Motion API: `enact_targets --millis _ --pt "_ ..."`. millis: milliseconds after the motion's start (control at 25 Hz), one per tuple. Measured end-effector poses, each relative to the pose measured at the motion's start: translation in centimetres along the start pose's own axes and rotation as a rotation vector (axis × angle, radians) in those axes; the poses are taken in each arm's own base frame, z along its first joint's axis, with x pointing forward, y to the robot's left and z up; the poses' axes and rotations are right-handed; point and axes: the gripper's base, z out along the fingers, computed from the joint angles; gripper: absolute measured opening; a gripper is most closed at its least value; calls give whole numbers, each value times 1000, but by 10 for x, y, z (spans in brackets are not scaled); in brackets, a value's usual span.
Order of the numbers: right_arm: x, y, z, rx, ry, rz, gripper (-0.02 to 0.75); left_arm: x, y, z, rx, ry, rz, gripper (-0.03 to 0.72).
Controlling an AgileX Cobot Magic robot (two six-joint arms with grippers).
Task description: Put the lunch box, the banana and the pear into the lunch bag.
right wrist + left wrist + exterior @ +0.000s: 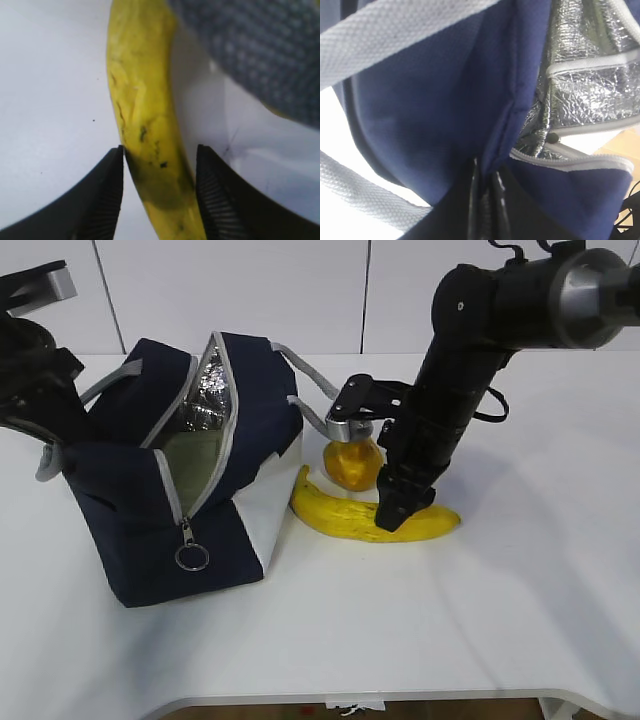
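The navy lunch bag (120, 500) stands open on the left of the table, silver lining showing. A sage-green surface, the lunch box (190, 465), lies inside it. My left gripper (486, 200) is shut on the bag's navy rim beside the lining (590, 45); in the exterior view it sits at the bag's left edge (50, 445). The yellow banana (335, 512) lies on the table right of the bag, with the orange pear (352, 465) just behind it. My right gripper (400, 515) reaches down onto the banana (145, 90), its fingers (107, 185) closed against both sides.
A grey webbing handle (310, 375) of the bag hangs over toward the pear and fills the upper right of the right wrist view (260, 55). The zipper's ring pull (191, 557) dangles at the bag's front. The white table (480, 620) ends close in front.
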Motion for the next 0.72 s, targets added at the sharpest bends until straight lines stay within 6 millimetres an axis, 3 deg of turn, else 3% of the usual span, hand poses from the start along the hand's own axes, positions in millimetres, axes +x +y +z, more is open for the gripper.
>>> enact_targets --millis 160,400,720 --pt "-1 -1 0 13 -9 33 380 0 0 0 0 0 0 7" --pt "-1 -2 0 17 -16 70 464 0 0 0 0 0 0 7" --pt "0 2 0 -27 -3 80 469 0 0 0 0 0 0 7"
